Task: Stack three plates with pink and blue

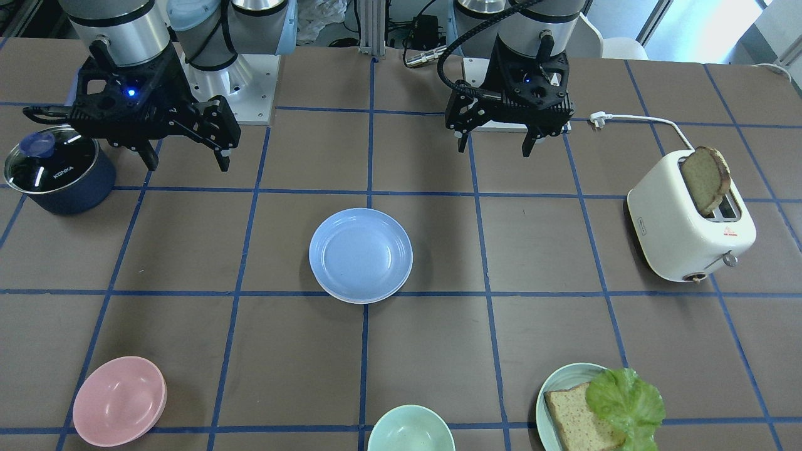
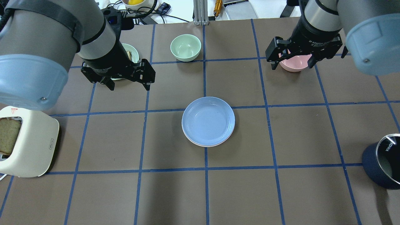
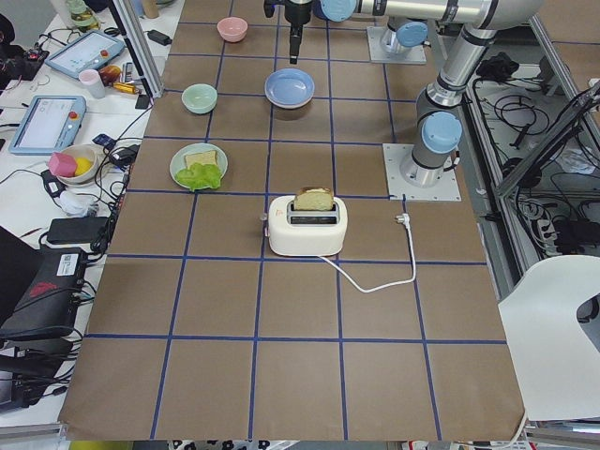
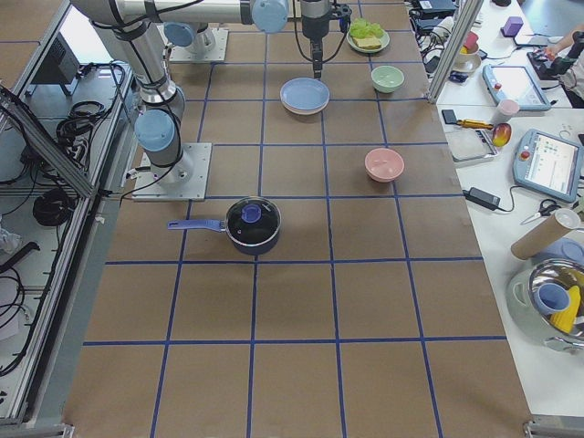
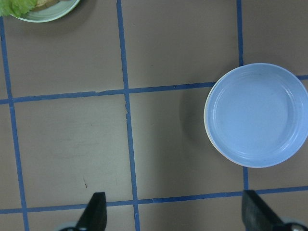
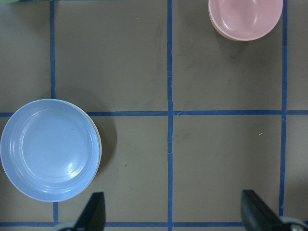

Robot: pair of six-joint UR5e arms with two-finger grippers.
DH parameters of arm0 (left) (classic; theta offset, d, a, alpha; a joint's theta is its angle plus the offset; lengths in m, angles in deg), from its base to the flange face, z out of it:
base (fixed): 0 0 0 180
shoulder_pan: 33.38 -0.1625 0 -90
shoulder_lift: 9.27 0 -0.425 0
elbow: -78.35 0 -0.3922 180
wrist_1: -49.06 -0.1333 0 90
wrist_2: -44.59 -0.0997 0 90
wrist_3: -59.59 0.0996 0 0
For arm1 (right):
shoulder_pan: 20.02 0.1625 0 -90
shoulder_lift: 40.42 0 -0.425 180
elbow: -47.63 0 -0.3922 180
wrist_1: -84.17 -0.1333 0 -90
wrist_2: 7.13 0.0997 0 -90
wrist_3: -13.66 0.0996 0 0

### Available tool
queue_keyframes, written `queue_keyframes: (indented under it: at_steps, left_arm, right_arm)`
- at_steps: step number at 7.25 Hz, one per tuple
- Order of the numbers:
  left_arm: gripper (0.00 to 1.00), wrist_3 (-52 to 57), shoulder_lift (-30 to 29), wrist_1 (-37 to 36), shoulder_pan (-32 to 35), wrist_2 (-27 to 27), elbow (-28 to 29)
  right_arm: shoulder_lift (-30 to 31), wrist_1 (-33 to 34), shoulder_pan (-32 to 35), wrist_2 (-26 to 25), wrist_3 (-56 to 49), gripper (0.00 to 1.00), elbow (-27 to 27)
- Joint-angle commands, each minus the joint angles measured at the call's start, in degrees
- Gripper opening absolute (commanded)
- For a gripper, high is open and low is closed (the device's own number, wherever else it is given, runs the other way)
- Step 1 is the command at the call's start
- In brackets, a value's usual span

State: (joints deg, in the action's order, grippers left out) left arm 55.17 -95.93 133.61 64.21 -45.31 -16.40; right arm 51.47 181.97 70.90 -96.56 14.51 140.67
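The light blue plate [image 1: 361, 254] sits at the table's middle, on top of a stack; it also shows in the overhead view [image 2: 208, 121] and both wrist views [image 5: 256, 114] [image 6: 48, 149]. Only a thin pale rim [image 2: 200, 144] shows beneath it, so the pink and cream-white plates are almost wholly hidden. My left gripper [image 1: 495, 145] [image 2: 128, 87] hangs open and empty above the table, back from the stack. My right gripper [image 1: 188, 164] [image 2: 292, 66] is also open and empty, raised on the other side.
A small pink bowl [image 1: 119, 401] and a mint bowl [image 1: 410, 429] stand along the far edge. A teal plate [image 1: 551, 382] holds bread and lettuce. A white toaster [image 1: 689, 225] with a slice stands on my left, a lidded dark pot [image 1: 59, 166] on my right.
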Motion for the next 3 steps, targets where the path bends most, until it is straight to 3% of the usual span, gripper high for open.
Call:
queue_keyframes:
  at_steps: [1,3]
  left_arm:
    - [1.0,0.02,0.0,0.0,-0.03,0.16,0.0]
    - [1.0,0.02,-0.09,-0.09,-0.12,0.16,0.0]
  right_arm:
    - [-1.7,0.02,-0.04,0.48,-0.14,1.0,-0.57]
    - [-2.07,0.19,-0.04,0.48,-0.14,1.0,-0.58]
